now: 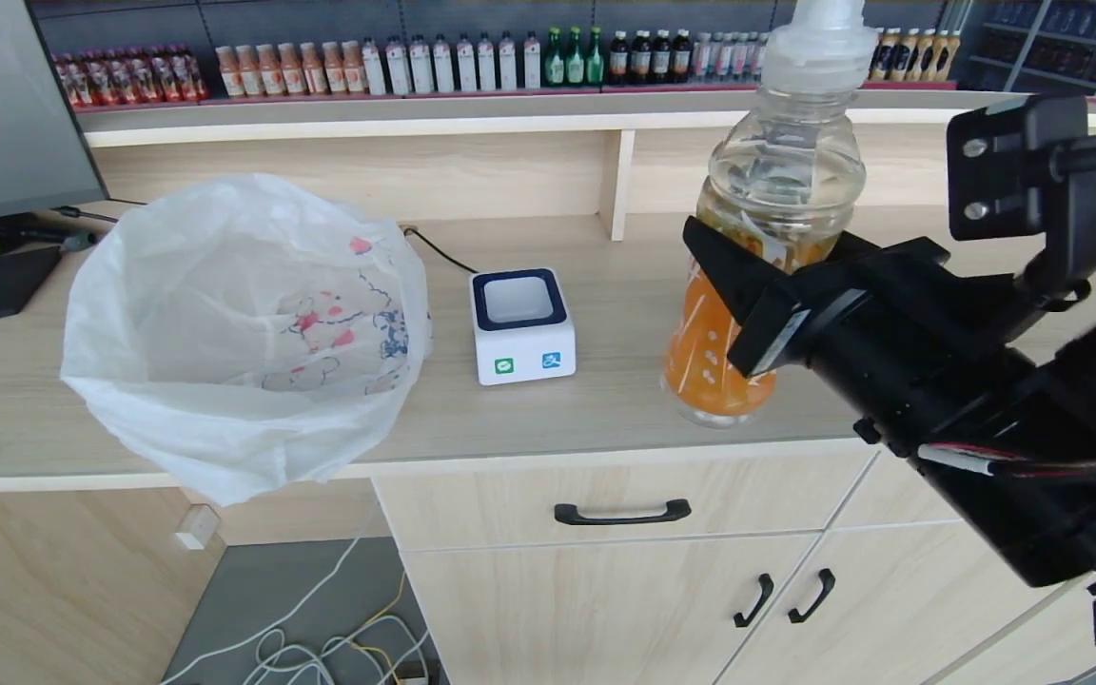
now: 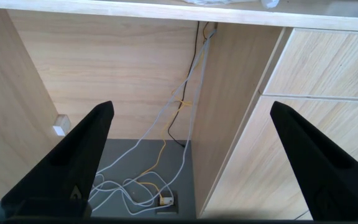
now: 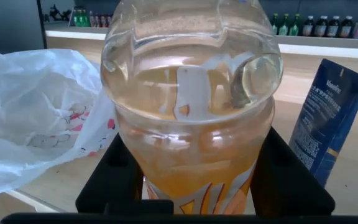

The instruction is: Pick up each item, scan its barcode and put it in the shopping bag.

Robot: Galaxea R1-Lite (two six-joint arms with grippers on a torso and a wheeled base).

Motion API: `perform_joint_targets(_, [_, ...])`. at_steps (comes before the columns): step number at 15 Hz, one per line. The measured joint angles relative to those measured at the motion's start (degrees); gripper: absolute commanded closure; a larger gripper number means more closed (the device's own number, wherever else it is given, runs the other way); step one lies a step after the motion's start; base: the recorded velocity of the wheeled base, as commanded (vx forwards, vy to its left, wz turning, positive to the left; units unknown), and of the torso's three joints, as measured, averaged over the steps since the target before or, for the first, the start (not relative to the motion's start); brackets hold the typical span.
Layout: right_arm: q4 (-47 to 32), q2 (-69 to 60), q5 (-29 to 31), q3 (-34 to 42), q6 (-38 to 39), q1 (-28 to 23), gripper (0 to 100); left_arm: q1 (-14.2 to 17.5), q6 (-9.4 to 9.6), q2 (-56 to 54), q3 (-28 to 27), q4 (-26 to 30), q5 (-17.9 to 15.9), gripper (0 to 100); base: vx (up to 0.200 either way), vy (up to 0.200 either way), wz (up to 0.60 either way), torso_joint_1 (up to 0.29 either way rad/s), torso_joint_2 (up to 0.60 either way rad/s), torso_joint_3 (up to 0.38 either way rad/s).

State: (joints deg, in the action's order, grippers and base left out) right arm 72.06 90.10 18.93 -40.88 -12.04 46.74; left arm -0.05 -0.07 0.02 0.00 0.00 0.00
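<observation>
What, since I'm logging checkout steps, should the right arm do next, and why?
Probably carry the clear plastic bottle of orange drink toward the robot's left, over the white box scanner: the right end effector is shut on it, and the scanner stands between it and the white plastic shopping bag.

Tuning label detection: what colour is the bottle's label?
Orange with white streaks, wrapping the lower bottle. Head view shows it best.

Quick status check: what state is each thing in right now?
bottle: upright, capped, gripped at its middle.
right gripper: shut on the bottle.
left gripper: open, below the counter.
bag: mouth open, on the counter.
scanner: nothing over it.
blue pouch: standing upright.
</observation>
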Motion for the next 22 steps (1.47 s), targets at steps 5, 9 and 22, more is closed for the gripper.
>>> perform_joint_targets(5, [0.01, -11.22, -0.60, 10.92, 1.90, 2.12, 100, 0.00, 0.00, 0.00, 0.00, 0.00, 0.00, 0, 0.000, 0.000, 0.00, 0.000, 0.00, 0.000])
perform_joint_targets(9, [0.01, -13.47, -0.54, 12.48, 1.23, 6.53, 100, 0.00, 0.00, 0.00, 0.00, 0.00, 0.00, 0, 0.000, 0.000, 0.00, 0.000, 0.00, 0.000])
perform_joint_targets(22, [-0.21, -12.37, -1.04, 14.45, -25.89, 13.79, 100, 0.00, 0.00, 0.00, 0.00, 0.00, 0.00, 0, 0.000, 0.000, 0.00, 0.000, 0.00, 0.000])
